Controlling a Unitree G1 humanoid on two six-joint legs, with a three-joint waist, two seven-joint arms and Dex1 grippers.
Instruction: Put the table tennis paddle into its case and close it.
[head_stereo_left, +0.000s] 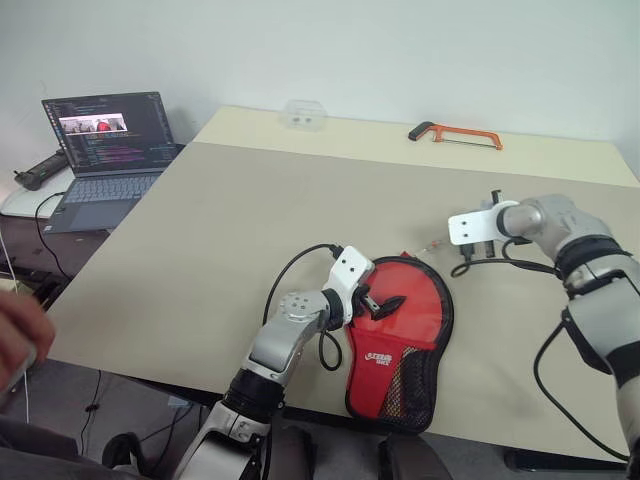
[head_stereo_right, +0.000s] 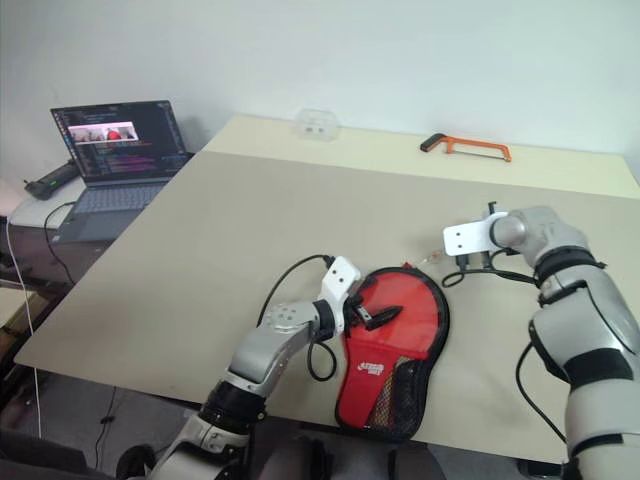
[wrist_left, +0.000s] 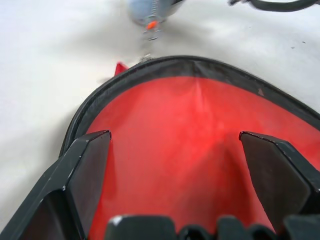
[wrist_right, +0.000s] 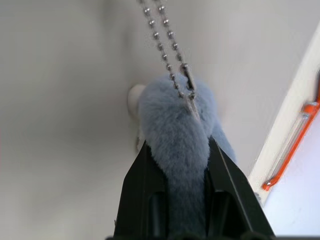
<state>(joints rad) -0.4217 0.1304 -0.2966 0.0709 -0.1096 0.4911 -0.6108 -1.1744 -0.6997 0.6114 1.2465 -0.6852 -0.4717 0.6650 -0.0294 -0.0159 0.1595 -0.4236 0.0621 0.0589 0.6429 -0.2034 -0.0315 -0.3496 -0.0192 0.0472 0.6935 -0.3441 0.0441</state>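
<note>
Case (head_stereo_left: 400, 340) lies flat on the table (head_stereo_left: 200, 250) near its front edge, red side up, w/ white logo and black mesh pocket at the narrow end toward the robot, black zipper rim all round. Paddle itself can't be made out; whether it's inside the case can't be told.

Left end effector (head_stereo_left: 385, 305) sits over the round part of the case, fingers (wrist_left: 90, 165) spread wide apart, red fabric between them; not clamped on anything. Whether the fingertips touch the fabric can't be told.

Right end effector (wrist_right: 175, 165) is off to the right of the case, above the table, fingers pinched together on the grey plush charm (wrist_right: 175, 135). Bead chain (wrist_right: 165, 40) runs from the charm away toward the case. In the head views that end effector is at (head_stereo_right: 480, 262), w/ the chain a thin line to the case's far rim.

Also on the table: orange hacksaw (head_stereo_left: 455, 135) near the far edge, well apart from the case; small clear plastic box (head_stereo_left: 305, 115) at the far edge, left of the saw. Open laptop (head_stereo_left: 105, 155) stands on a lower surface off the table's left side. A person's hand (head_stereo_left: 20, 335) shows blurred at the left edge.
</note>
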